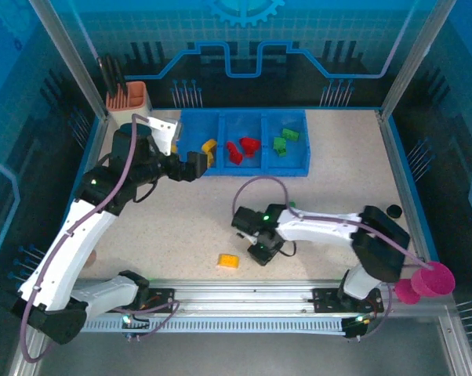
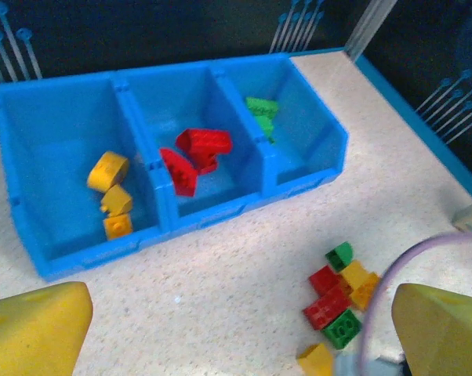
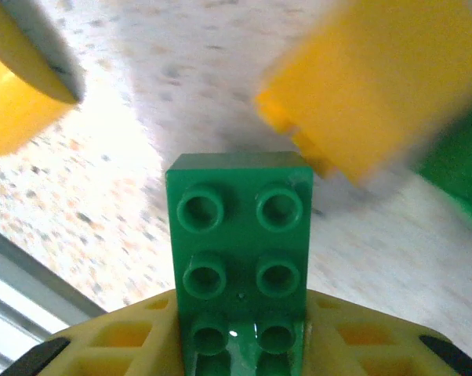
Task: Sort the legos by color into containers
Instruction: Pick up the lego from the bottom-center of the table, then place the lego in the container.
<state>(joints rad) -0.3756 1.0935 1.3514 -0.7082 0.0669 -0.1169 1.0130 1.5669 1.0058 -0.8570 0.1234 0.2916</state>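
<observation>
In the blue tray's (image 2: pixel 306 174) left, middle and right compartments three yellow legos (image 2: pixel 110 196), two or three red legos (image 2: pixel 193 157) and two green legos (image 2: pixel 261 113) are counted. In front of the tray one green brick (image 3: pixel 240 235) is clamped in the right tool (image 1: pixel 261 252); the left tool (image 2: pixel 240 329) is spread wide, empty.

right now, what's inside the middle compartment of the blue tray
Red legos, two or three, piled loosely in the middle compartment; no other color shows. Anything beneath the pile is hidden by the bricks.

The speckled table (image 1: pixel 338 188) carries the blue tray (image 1: pixel 259 171), a beige-orange holder (image 1: pixel 126 95) and a loose yellow brick (image 1: pixel 228 261).
</observation>
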